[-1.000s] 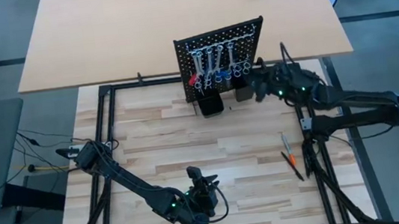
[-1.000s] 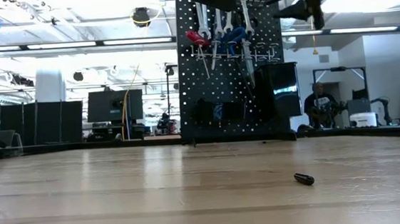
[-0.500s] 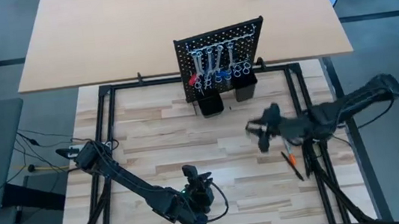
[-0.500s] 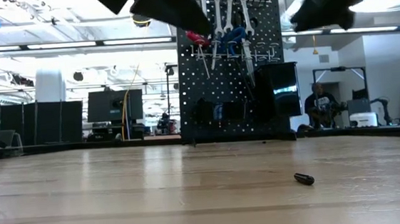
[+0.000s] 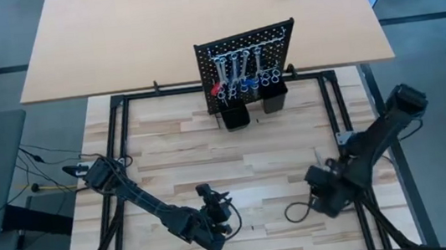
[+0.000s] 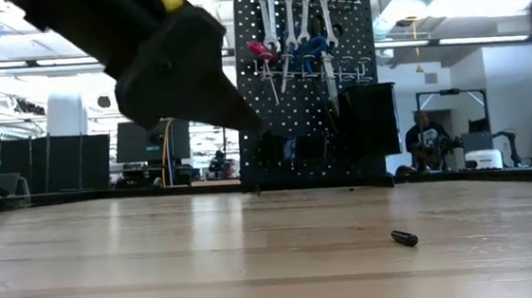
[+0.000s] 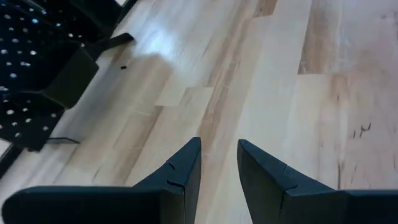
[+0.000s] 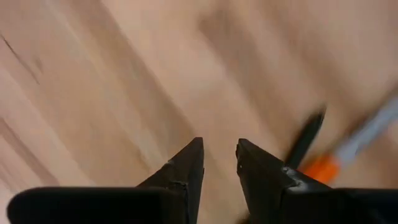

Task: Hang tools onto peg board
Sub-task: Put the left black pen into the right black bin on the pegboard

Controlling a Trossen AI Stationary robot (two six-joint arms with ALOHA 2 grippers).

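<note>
the left gripper point(image 5: 218, 203) hovers low over the near middle of the worktop point(image 5: 168, 156), its jaws a little apart with only bare wood between them. at the far edge, about mid-width, the peg board point(image 5: 247, 62) stands upright, with silver wrenches point(image 6: 289, 23) hanging along its top and red and blue handles below them, two black cups at its base. right of centre, the right gripper point(image 5: 325, 189) is down near the front of the worktop, jaws slightly apart and empty; just beyond its fingers point(image 8: 186, 163) lie a black pen-like tool and an orange-and-grey one point(image 8: 323, 152), blurred, untouched on the wood.
</note>
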